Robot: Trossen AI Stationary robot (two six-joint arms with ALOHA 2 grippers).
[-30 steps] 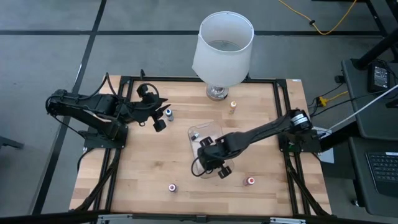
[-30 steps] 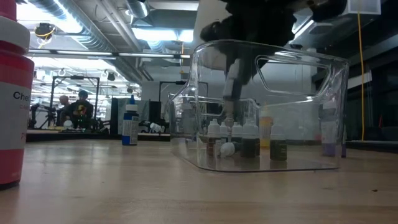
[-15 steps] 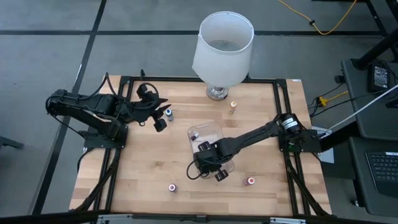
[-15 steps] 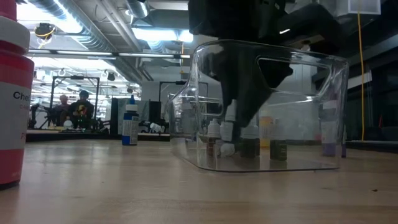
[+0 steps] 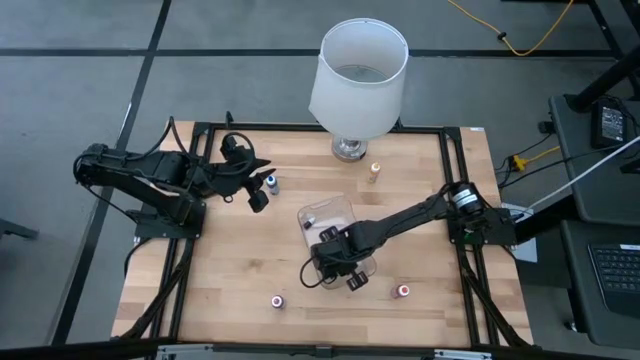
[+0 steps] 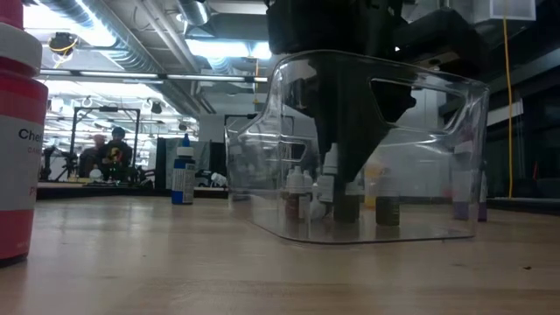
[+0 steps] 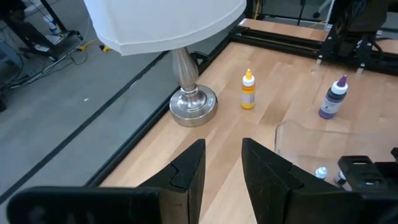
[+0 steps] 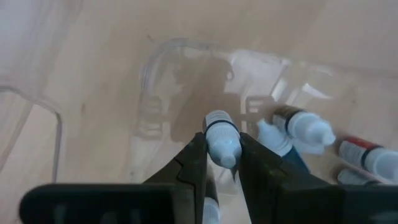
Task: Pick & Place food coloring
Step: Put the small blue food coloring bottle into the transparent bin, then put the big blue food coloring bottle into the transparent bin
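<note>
While I checked the feeds, the right pincer was down inside the clear tray near the middle of the table, clamped on a white-capped bottle of food coloring. From the right wrist camera I saw the bottle pinched between both fingers, cap pointing up toward the wrist. Other small bottles lay on the tray floor just beside it, one with a red body. From table height I saw several bottles standing upright in the tray, with the dark arm coming in from above.

Left pincer sat parked over the table's far-left area, fingers a narrow gap apart, nothing between them. Its camera looked past the lamp base at an orange-yellow bottle and a purple bottle, both upright on the wood and well apart from the tray.

Loose bottles also on the table: a blue-capped one just beside the left pincer, a red-capped one and another red-capped one near the front edge.
</note>
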